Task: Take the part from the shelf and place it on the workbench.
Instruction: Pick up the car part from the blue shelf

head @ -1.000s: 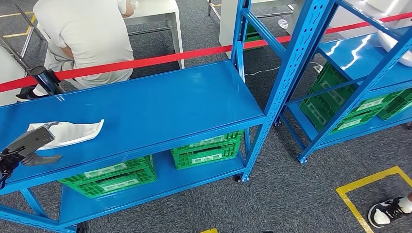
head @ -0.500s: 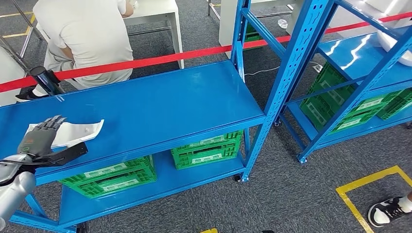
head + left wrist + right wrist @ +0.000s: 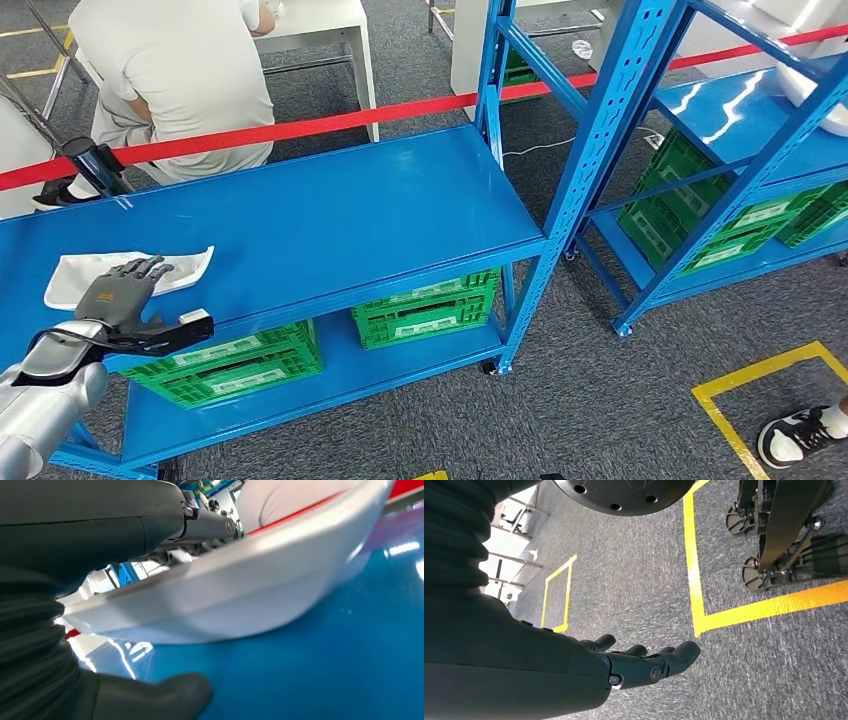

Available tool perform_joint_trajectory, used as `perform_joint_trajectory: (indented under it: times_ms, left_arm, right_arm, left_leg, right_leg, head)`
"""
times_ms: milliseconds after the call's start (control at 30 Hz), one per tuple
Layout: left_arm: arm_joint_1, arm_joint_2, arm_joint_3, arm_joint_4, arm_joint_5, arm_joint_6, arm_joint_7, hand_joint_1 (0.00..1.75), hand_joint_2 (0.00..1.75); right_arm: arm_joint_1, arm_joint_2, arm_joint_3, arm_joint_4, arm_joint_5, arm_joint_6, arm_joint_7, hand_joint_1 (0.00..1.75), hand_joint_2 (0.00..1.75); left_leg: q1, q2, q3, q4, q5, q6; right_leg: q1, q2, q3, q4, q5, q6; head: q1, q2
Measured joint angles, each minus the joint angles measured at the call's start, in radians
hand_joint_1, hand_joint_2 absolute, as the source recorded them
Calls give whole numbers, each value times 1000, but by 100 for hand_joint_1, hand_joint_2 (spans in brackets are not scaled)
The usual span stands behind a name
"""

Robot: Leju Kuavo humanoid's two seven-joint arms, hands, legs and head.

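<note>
At the far left of the head view, the left hand (image 3: 120,288) lay over the near edge of the white part (image 3: 190,265), fingers spread across its top and the thumb (image 3: 160,335) stretched out to the right below it, over the front edge of the blue shelf (image 3: 330,220). The part, a shallow white tray-like shell, rested on the shelf's top surface near its left end. In the left wrist view the part (image 3: 240,590) sat on the glossy blue surface with the dark fingers (image 3: 210,525) reaching over its upper rim and the thumb (image 3: 165,697) low beside it, apart from the shell; I cannot tell whether the hand had actually clamped on the part or merely rested on it.

Behind the shelf, a person in a pale shirt (image 3: 170,70) sat at a white table (image 3: 320,25), with a red barrier tape (image 3: 330,122) stretched across in front. Under the shelf top, two stacks of green crates (image 3: 420,310) stood on the lower level. Further right, a second blue rack (image 3: 720,130) held more green crates (image 3: 700,215) on its lower level. On the grey carpet at the near right ran yellow floor tape (image 3: 760,385), and a black and white shoe (image 3: 800,435) showed at the corner.

The right hand (image 3: 644,662) hung over the carpet, its fingers straight, slightly apart and holding nothing, near a yellow tape line (image 3: 694,575).
</note>
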Motion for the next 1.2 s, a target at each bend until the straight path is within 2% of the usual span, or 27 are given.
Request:
perform_joint_trajectory:
  times_ms: [67,267,400,667,767,900,967,1033,1133,1200]
  left_arm:
    - [1,-1,-1,4,-1,-11,0,159,175]
    - [5,-2,-2,10,2,-20,1,164,175]
    - [5,-2,-2,9,8,-21,1,174,175]
    - [8,4,-1,9,17,-21,3,175,175]
    - [19,6,3,6,15,17,-3,175,175]
    - [50,7,20,1,9,117,-23,175,175]
    - [63,6,38,-5,51,145,-60,175,175]
    - [73,1,86,-19,168,128,-144,175,175]
    - [76,-16,206,-52,353,20,-272,175,175]
    - [83,-29,291,-95,497,-110,-354,175,175]
  right_arm:
    - [0,0,-2,0,0,0,0,0,175]
    - [0,0,-4,0,4,0,0,0,175]
    - [0,0,-4,0,5,0,0,0,175]
    - [0,0,-4,0,6,0,0,0,175]
    - [0,0,-4,0,8,0,0,0,175]
    - [1,0,-5,0,14,0,0,0,175]
    - [0,0,-6,0,15,0,0,0,175]
    - [0,0,-8,0,16,0,-1,0,175]
    - [0,0,-11,0,18,0,-1,0,175]
    - [-1,0,-12,0,21,1,-1,0,175]
  left_leg:
    - [0,0,0,0,0,0]
    - [0,0,0,0,0,0]
    - [0,0,1,-1,0,0]
    - [0,0,2,-2,-4,1]
    - [0,0,7,-2,-4,1]
    - [0,0,11,-2,-4,1]
    - [0,0,11,-2,-4,1]
    - [0,-1,11,-2,-4,1]
    - [-1,-3,12,-2,-5,2]
    - [-2,-3,14,-2,-6,3]
  right_leg:
    - [0,0,0,0,0,0]
    - [0,0,0,0,0,0]
    - [-1,0,1,0,0,0]
    - [-1,0,9,0,-5,2]
    - [-1,0,10,0,-6,2]
    - [0,0,10,1,-6,2]
    - [0,0,10,1,-6,2]
    - [0,0,10,1,-6,2]
    - [0,-2,12,1,-8,4]
    - [-1,-3,14,1,-9,5]
  head:
    - [0,0]
    - [0,0]
    - [0,0]
    - [0,0]
    - [0,0]
    - [0,0]
    - [0,0]
    - [0,0]
    - [0,0]
    - [0,0]
